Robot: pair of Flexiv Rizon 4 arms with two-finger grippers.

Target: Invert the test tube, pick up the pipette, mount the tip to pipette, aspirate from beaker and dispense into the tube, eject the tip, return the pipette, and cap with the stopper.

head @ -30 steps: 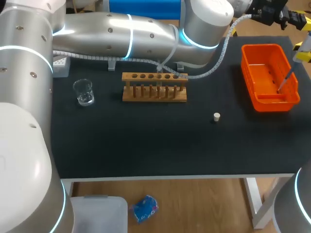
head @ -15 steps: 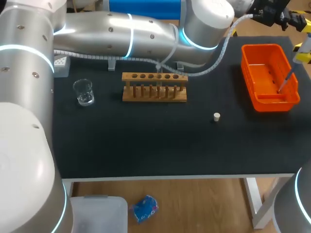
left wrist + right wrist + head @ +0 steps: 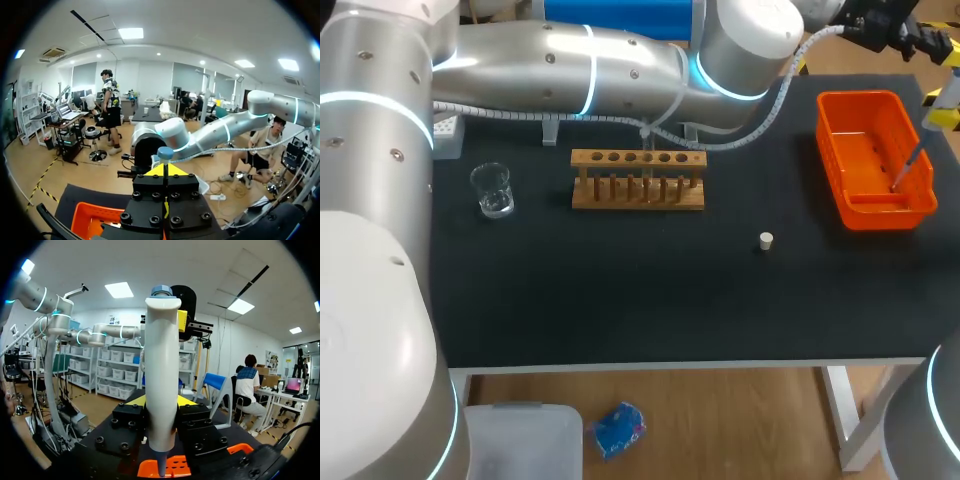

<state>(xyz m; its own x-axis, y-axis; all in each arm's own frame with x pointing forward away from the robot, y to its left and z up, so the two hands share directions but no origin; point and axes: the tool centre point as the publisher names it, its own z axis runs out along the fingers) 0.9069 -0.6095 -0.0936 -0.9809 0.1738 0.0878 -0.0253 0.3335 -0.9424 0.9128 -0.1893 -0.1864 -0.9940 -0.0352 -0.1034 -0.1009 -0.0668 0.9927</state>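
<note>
My right gripper (image 3: 161, 402) is shut on the white pipette (image 3: 162, 370), which stands upright between its fingers. In the head view the pipette (image 3: 918, 145) hangs at the table's right edge, its thin lower end pointing down into the orange bin (image 3: 840, 130). My left arm reaches across the back of the table; its gripper (image 3: 166, 170) is shut, tips together right by the pipette's blue top button (image 3: 165, 152). A test tube (image 3: 647, 165) stands in the wooden rack (image 3: 638, 195). The glass beaker (image 3: 493, 190) sits at the left, and the white stopper (image 3: 766, 240) lies loose right of the middle.
A white tip box (image 3: 444, 136) sits at the back left, partly under my left arm. The left arm spans the table's back edge above the rack. The orange bin (image 3: 92, 220) lies below both grippers.
</note>
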